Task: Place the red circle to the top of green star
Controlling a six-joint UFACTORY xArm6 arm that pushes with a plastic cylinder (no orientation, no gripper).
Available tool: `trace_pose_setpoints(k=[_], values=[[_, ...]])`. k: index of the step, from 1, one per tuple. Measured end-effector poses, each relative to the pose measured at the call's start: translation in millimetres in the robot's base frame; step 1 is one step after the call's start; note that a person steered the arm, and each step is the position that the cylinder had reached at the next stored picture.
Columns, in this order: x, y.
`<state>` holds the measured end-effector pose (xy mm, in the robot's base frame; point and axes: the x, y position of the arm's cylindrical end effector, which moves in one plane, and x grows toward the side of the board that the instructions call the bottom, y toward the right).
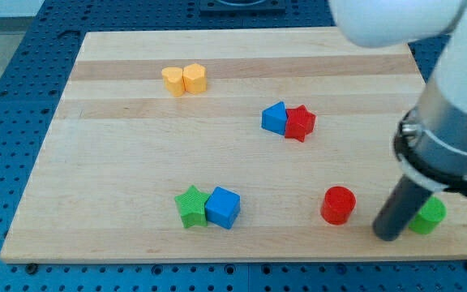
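The red circle [338, 204], a short cylinder, stands near the view's bottom right. The green star [190, 206] lies far to its left, touching a blue cube [223, 208] on its right side. My tip [388, 235] is just right of the red circle and slightly below it, with a small gap between them. The rod rises toward the view's upper right into the arm's dark and white body.
A green block [429, 216] sits right of the rod, partly hidden by it. A blue block [275, 118] and a red star-like block [300, 123] touch at centre right. Two yellow blocks [184, 79] touch near the top. The wooden board's [120, 154] bottom edge is close below my tip.
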<state>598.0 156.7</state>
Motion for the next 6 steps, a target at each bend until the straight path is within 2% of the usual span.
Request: trace_pose_setpoints(k=[2,3,5,6], values=[[-26.6,-74.8],[-38.2,-88.8],[-31.7,-20.0],[-58.6,-29.0]])
